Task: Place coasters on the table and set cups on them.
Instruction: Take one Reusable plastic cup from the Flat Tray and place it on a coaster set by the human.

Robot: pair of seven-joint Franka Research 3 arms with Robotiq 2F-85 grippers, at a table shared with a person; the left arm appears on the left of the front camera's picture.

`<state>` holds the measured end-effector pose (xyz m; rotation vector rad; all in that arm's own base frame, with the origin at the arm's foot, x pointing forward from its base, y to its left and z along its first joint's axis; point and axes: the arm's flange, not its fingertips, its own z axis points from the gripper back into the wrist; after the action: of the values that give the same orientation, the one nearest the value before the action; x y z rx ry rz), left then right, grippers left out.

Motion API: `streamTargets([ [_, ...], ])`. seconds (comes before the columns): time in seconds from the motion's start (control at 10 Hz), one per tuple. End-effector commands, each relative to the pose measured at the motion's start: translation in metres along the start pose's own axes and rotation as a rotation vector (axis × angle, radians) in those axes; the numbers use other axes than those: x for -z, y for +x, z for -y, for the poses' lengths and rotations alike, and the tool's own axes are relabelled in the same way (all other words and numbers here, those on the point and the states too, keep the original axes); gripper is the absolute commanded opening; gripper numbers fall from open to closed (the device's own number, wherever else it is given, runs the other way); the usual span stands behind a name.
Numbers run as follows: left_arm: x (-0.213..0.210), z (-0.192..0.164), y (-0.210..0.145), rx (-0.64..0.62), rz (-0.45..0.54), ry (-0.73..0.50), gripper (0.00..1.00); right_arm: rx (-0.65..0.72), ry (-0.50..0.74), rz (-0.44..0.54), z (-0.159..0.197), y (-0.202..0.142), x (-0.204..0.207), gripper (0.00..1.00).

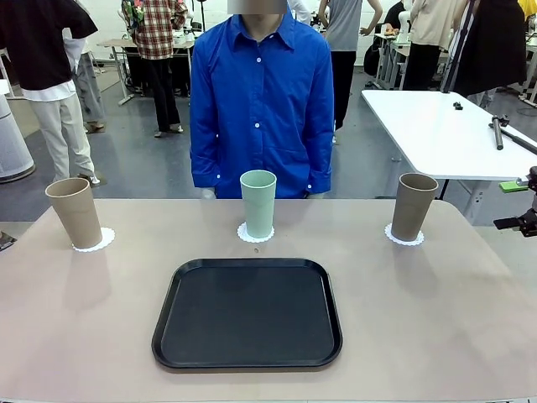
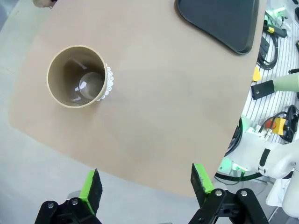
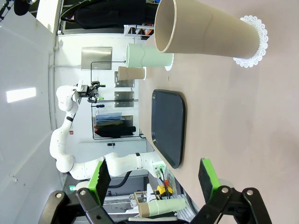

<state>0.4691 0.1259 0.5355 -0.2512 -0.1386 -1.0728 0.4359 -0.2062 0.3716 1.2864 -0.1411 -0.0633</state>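
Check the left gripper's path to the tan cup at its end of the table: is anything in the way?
Nothing visible. The left gripper, jaws open, hangs off the table edge; bare tabletop lies between it and the tan cup standing on its coaster.

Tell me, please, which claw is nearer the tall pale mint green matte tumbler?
Cannot tell. Tumbler stands mid-table; left claw hovers off the left edge, right claw off the right edge.

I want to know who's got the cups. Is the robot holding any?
No. Left tool and right tool are open and empty.
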Motion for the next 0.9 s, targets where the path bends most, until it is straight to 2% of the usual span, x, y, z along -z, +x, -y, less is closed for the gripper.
streamTargets([
  [0.0, -0.003, -0.005, 0.002, 0.007, -0.001, -0.019, 1.00, 0.000, 0.001, 0.000, 0.000, -0.001, -0.001, 1.00],
  [0.7, 0.000, -0.003, 0.001, 0.001, -0.002, -0.006, 1.00, 0.000, 0.001, 0.000, 0.000, -0.001, -0.001, 1.00],
  [0.8, 0.008, 0.023, -0.013, -0.133, -0.032, 0.075, 1.00, 0.000, 0.001, 0.000, 0.000, -0.001, -0.001, 1.00],
])
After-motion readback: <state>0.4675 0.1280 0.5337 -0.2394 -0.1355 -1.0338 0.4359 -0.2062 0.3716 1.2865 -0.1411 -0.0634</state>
